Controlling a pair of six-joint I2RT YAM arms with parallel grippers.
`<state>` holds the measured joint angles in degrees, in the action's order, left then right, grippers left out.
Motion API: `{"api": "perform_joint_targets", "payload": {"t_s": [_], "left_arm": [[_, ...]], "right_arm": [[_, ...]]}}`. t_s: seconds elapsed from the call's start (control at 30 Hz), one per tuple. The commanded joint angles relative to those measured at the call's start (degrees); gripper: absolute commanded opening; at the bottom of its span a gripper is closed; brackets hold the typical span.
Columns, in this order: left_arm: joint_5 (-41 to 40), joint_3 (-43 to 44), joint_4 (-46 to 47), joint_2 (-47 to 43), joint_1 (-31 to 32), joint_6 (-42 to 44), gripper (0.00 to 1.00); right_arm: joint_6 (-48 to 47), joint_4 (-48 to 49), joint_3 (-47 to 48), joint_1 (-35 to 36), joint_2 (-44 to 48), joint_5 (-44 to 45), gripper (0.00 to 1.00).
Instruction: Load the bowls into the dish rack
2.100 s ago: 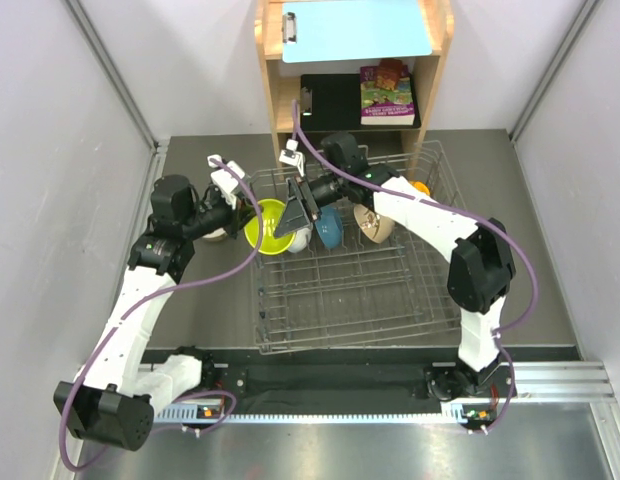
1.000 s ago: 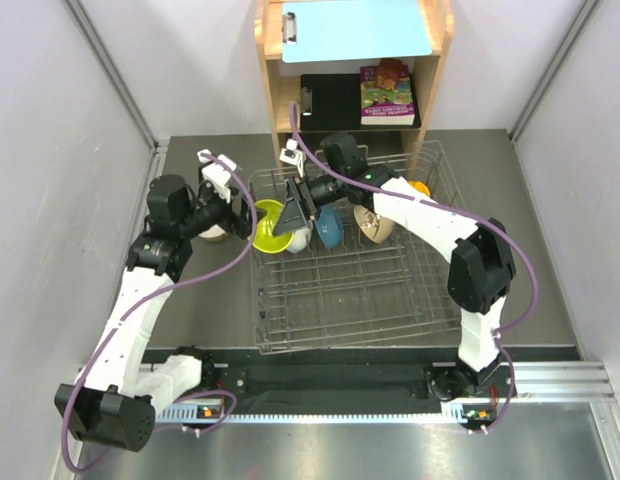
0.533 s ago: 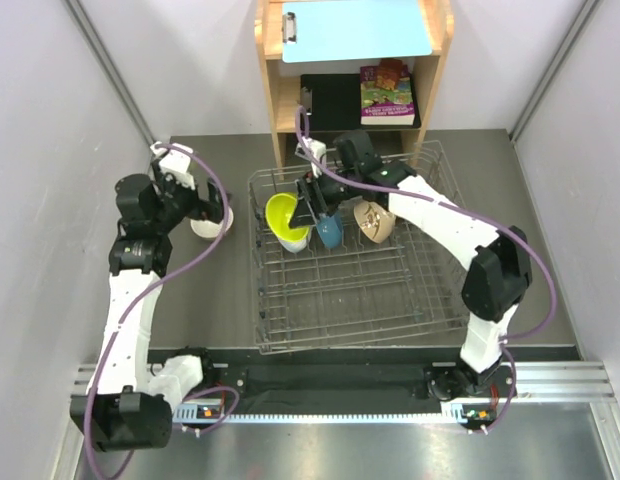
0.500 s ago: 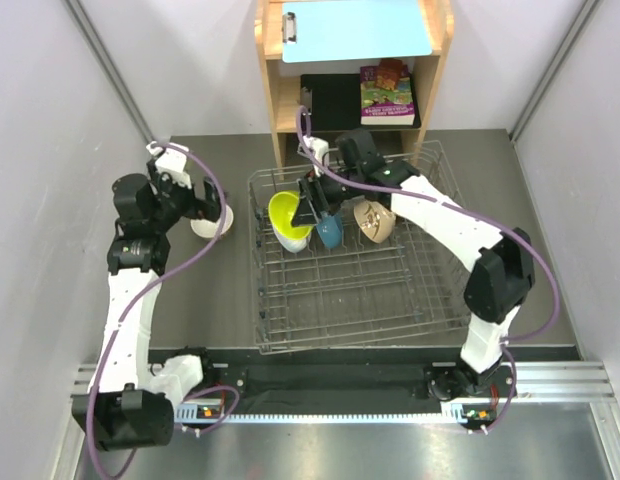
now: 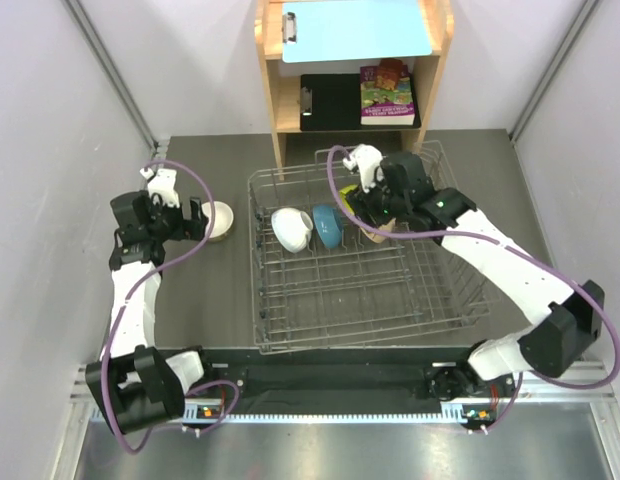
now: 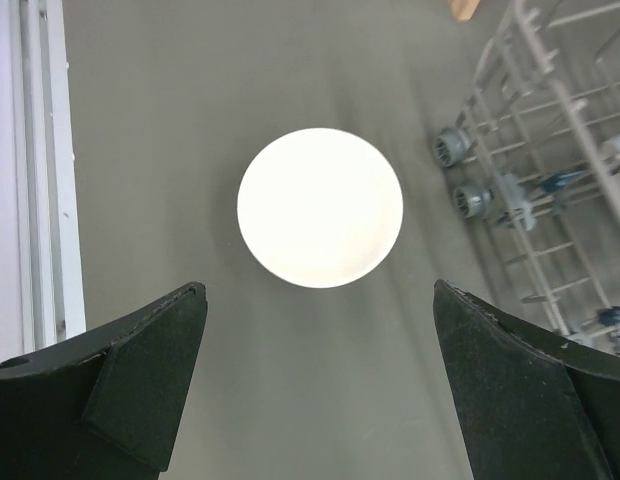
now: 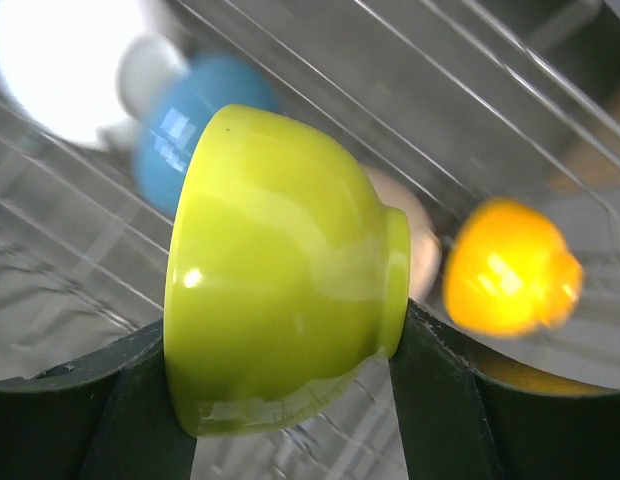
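The silver wire dish rack [image 5: 390, 290] fills the middle of the table. A white bowl [image 5: 289, 228] and a blue bowl [image 5: 327, 226] stand on edge in its back row. My right gripper [image 5: 358, 212] hovers over that row, just right of the blue bowl, shut on a lime green bowl [image 7: 280, 270] held sideways by rim and foot. Behind it show a beige bowl [image 7: 422, 238] and an orange bowl [image 7: 510, 265]. Left of the rack, a pale beige bowl [image 5: 218, 220] sits upright on the table. My left gripper [image 6: 317, 288] hangs open above it, holding nothing.
A wooden shelf unit [image 5: 272, 95] with a blue clipboard [image 5: 358, 28] and a book [image 5: 387, 92] stands behind the rack. Grey walls close in on both sides. The rack's wheeled corner [image 6: 460, 175] lies right of the pale bowl; a metal rail [image 6: 40, 150] runs on its left.
My left gripper let go of the lime green bowl and swung left over the pale bowl on the table. My right gripper carried the lime green bowl rightward past the blue bowl.
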<state>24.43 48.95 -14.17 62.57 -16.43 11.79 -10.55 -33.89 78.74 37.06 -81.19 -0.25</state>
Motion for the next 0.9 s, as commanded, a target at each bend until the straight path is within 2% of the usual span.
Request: {"api": "perform_joint_targets", "payload": {"t_s": [0.0,0.2,0.4,0.87], "left_arm": [[-0.08,-0.78,5.12,1.85,-1.5,1.66,0.99],[1.94,-2.19,6.61,2.65,-2.12,0.95,0.99],[2.29,-3.51,7.58,2.91,-2.29,1.13,0.99],[3.09,-4.12,7.67,2.12,-2.91,1.3,0.99]], "right_arm": [[-4.21,3.3,-4.89,-0.5,7.44,14.9,0.0],[-7.2,4.27,-10.7,-0.93,13.16,24.49,0.0],[-9.31,4.53,-15.01,-1.64,15.27,29.6,0.0],[-9.58,4.01,-22.75,-3.57,13.6,31.8,0.0]]}}
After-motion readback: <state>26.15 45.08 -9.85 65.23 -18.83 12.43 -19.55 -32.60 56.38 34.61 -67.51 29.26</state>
